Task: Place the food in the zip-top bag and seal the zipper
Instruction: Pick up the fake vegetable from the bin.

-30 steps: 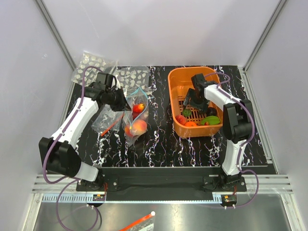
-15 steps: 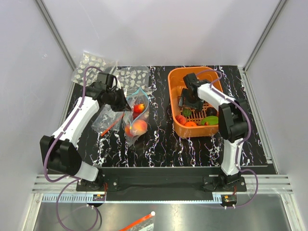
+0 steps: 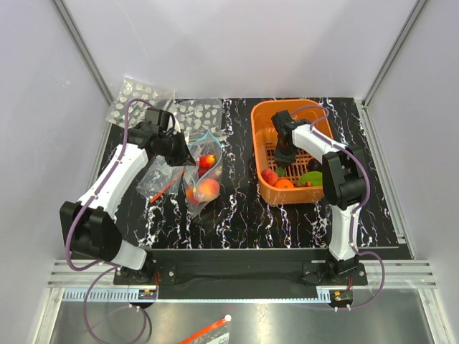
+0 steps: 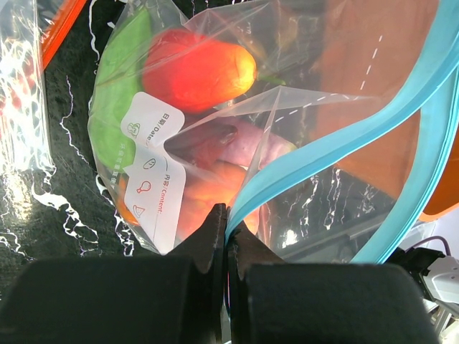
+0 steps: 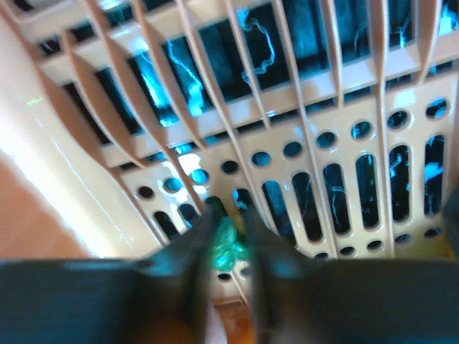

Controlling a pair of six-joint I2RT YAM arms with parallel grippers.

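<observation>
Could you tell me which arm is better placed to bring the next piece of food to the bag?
Right. The right gripper is inside the basket, closed around a green piece. The left gripper is occupied pinching the blue strip of the bag.

Top camera overlooks the orange basket [image 3: 255, 147]; right wrist camera looks closely inside it; left wrist camera closely views the zip-top bag [image 4: 165, 150] to its left.

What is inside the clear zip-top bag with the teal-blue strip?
A red-orange toy fruit, a green piece, a purple piece and an orange piece. The white printed label hides whatever lies behind it.
</observation>
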